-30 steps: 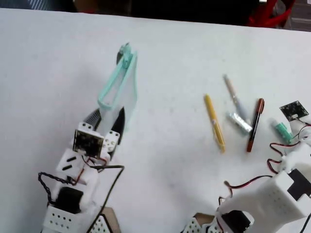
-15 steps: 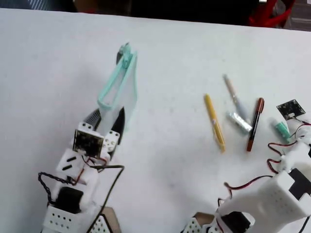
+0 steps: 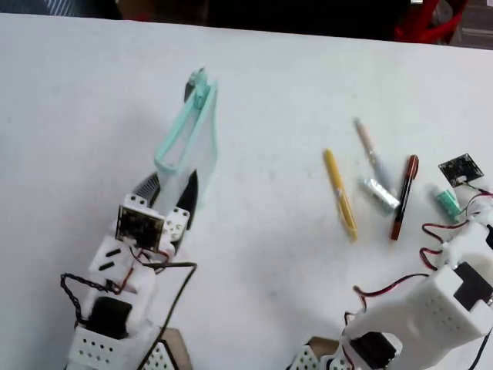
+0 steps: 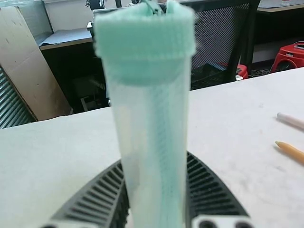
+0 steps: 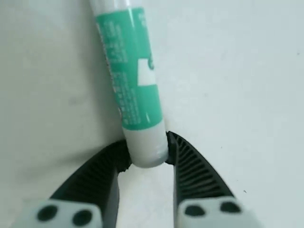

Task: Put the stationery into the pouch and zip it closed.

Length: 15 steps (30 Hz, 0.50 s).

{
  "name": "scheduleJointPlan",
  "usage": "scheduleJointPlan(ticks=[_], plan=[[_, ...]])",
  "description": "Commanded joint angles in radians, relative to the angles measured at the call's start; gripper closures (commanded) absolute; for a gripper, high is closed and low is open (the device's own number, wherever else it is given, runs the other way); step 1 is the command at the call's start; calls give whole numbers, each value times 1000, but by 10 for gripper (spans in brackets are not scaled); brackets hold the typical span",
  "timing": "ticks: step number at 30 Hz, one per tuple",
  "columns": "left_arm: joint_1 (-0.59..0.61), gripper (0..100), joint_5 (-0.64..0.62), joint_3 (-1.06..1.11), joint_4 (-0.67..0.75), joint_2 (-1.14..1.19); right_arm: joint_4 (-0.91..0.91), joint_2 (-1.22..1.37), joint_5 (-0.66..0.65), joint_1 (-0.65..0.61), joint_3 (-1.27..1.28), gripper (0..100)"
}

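1. Since a second ago the right arm has shifted. Its white body sits a little higher and further left in the high view, and the small board on its wrist has crept slightly toward the far side. The left arm, the pouch and the loose pens lie just as they did.
2. The right gripper (image 5: 147, 151) is pinched on the blunt end of a green-and-white tube (image 5: 133, 76), with a finger touching each side of it.
3. That tube (image 3: 445, 203) lies flat on the table (image 3: 269, 77) at the right edge. Its long axis runs from near-right, where the gripper has it, to far-left, so the free end points away from the arm.
4. The left gripper (image 3: 171, 191) is clamped on the near end of the pouch (image 3: 189, 139), left of centre. The pouch is clear with mint-green trim. In the high view its long axis runs from the gripper toward the far side, and its zip end is furthest from the arm.
5. In the left wrist view the pouch (image 4: 152, 118) stands up between the two fingers (image 4: 95, 206).
6. Between the arms lie a yellow pen (image 3: 340, 194), a red-and-black pen (image 3: 404, 198), a pale pen (image 3: 371, 154) and a short silver stick (image 3: 380, 194). They are close together, and the two longest run roughly near to far.
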State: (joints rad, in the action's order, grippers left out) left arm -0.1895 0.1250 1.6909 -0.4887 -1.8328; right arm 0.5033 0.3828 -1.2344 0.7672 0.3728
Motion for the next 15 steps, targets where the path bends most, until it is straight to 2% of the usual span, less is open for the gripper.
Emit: scheduleJointPlan(ticks=[1, 10, 15], plan=[[2, 858, 11, 2, 9, 7, 99, -88, 0, -36, -5, 975], [2, 858, 11, 2, 9, 7, 390, -432, 0, -39, -5, 974], [2, 858, 11, 2, 9, 7, 460, -630, 15, -41, -5, 974]])
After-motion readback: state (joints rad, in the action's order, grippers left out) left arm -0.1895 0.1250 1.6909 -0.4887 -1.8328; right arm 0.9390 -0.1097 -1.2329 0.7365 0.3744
